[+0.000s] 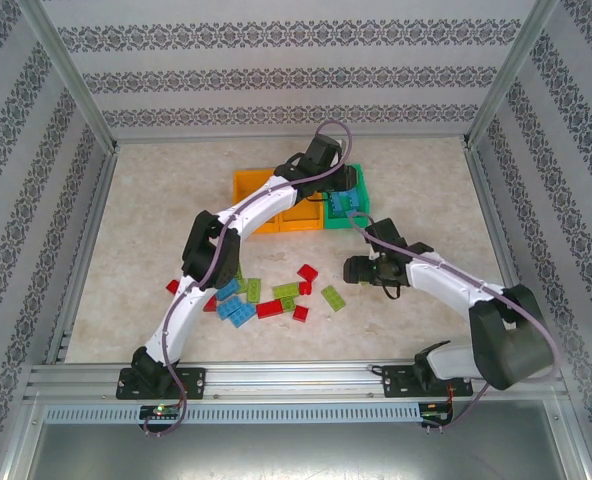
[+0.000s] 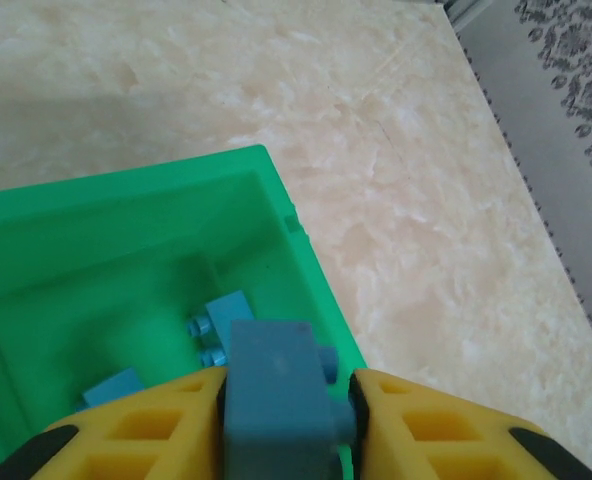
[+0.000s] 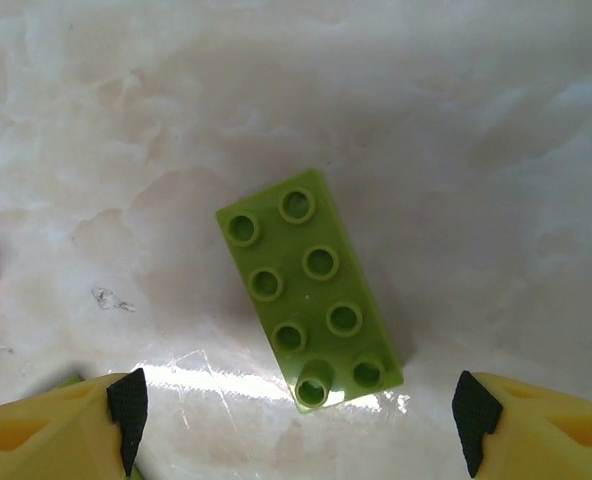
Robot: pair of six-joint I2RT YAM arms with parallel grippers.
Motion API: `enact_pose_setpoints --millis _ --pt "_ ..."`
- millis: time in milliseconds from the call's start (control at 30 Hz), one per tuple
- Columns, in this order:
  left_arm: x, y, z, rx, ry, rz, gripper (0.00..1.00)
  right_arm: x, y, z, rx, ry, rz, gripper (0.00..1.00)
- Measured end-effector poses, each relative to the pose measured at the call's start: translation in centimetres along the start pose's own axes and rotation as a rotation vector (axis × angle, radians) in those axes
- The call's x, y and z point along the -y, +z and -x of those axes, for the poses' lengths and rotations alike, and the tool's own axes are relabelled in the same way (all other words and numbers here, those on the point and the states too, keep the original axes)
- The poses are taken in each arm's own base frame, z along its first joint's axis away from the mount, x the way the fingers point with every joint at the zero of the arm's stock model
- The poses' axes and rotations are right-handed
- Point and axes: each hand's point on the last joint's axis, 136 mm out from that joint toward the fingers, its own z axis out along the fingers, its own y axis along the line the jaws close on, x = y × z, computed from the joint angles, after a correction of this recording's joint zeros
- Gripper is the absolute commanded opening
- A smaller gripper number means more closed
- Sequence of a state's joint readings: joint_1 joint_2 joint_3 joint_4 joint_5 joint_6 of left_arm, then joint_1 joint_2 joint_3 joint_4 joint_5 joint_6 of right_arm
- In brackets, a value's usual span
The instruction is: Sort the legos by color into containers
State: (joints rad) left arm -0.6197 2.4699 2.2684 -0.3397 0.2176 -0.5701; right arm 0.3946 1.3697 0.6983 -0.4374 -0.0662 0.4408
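A blue lego (image 2: 271,360) sits clamped between the yellow fingers of my left gripper (image 2: 288,395), which is shut on it above the green container (image 2: 126,220). More blue legos (image 2: 221,320) lie on that bin's floor. In the top view the left gripper (image 1: 338,198) hangs over the green container (image 1: 361,208), the rightmost of the row. My right gripper (image 3: 301,425) stands wide open just above the table, with a light green lego (image 3: 311,290) lying studs up ahead of its tips. The right gripper (image 1: 361,268) is right over that lego (image 1: 333,297).
Two orange containers (image 1: 251,185) (image 1: 298,218) adjoin the green one on its left. Several red, blue and green legos (image 1: 270,309) lie scattered near the left arm's elbow. Aluminium rails (image 1: 86,240) border the table on all sides.
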Motion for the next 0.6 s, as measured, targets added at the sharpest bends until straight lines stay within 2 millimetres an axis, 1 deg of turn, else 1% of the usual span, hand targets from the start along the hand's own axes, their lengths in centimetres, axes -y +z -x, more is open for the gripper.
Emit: enact_pose_setpoints --millis 100,200,400,433,500,600 --pt "0.2 0.4 0.1 0.002 -0.016 -0.012 0.60 0.0 0.6 0.1 -0.026 -0.017 -0.026 0.81" --pt "0.2 0.5 0.0 -0.004 -0.027 -0.014 0.64 0.0 1.0 0.2 -0.050 -0.041 -0.060 0.81" --pt "0.2 0.5 -0.2 -0.015 -0.045 -0.017 0.82 -0.8 1.4 1.1 -0.069 -0.109 -0.119 0.80" --pt "0.2 0.4 -0.3 -0.018 -0.047 -0.015 0.86 -0.8 1.5 1.2 -0.073 -0.113 -0.125 0.78" --pt "0.2 0.1 -0.3 -0.024 -0.056 -0.010 0.89 -0.7 1.9 1.1 -0.091 -0.122 -0.140 0.73" --pt "0.1 -1.5 -0.6 -0.043 -0.088 -0.010 0.94 -0.3 2.6 0.7 -0.129 -0.124 -0.167 0.64"
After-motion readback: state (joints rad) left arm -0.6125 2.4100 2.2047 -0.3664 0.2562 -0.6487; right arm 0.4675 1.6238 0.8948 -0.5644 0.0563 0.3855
